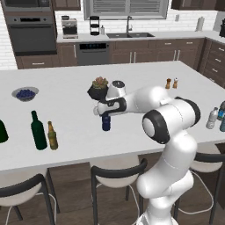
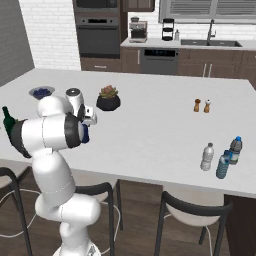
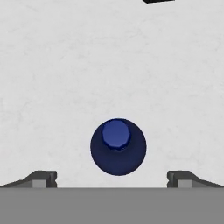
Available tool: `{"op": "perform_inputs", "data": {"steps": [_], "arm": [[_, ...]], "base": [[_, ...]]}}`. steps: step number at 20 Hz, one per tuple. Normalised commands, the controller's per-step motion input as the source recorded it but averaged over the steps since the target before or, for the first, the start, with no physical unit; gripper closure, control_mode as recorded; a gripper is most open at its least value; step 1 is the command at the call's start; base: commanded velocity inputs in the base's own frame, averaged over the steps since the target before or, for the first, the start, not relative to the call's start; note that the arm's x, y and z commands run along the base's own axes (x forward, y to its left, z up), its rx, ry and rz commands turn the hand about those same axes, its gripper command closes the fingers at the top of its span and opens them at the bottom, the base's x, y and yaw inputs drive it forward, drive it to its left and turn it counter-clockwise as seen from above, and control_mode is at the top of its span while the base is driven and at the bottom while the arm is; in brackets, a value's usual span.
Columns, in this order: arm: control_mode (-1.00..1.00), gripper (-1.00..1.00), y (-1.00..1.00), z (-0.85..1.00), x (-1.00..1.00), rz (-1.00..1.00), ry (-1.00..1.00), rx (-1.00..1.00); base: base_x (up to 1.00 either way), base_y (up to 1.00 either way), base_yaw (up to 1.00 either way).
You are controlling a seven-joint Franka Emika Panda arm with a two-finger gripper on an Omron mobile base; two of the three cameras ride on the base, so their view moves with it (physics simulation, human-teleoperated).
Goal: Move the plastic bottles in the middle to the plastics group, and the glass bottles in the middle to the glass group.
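- On the counter's [image 1: 145, 74] far-left side, near its near edge, a squat dark green bottle [image 1: 2, 131] and a tall green wine bottle [image 1: 38, 130] stand upright; the amber bottle [image 1: 52, 136] stands just right of the wine bottle, neck up.
- Toward the middle, the dark blue bottle [image 1: 106, 122] stands upright, long axis vertical, cap pointing up at the gripper [image 1: 104, 112] directly above it.
- From the hand view, the fingertips [image 3: 41, 178] are spread wide, released, flanking the blue cap without touching.
- At the far right, three small plastic bottles [image 2: 221, 158] stand clustered, upright.
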Motion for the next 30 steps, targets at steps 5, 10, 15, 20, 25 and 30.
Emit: {"op": "perform_inputs", "data": {"steps": [5, 10, 15, 20, 25, 30], "arm": [[-1.0, -1.0, -0.04, 0.0, 0.19, 0.0, 0.0, 0.0], [-1.0, -1.0, -0.02, -0.07, 0.09, 0.0, 0.03, 0.0], [-1.0, -1.0, 0.0, -0.27, 0.01, 0.0, 0.04, 0.0], [-1.0, -1.0, 0.0, -0.16, 0.02, 0.0, 0.0, 0.0], [-1.0, -1.0, 0.0, 0.0, 0.08, 0.0, 0.0, 0.0], [-1.0, -1.0, 0.0, 0.0, 0.01, 0.0, -0.01, 0.0]], "base": [[0.0, 0.0, 0.0], [0.0, 0.0, 0.0], [0.0, 0.0, 0.0], [0.0, 0.0, 0.0], [0.0, 0.0, 0.0], [0.0, 0.0, 0.0]]}}
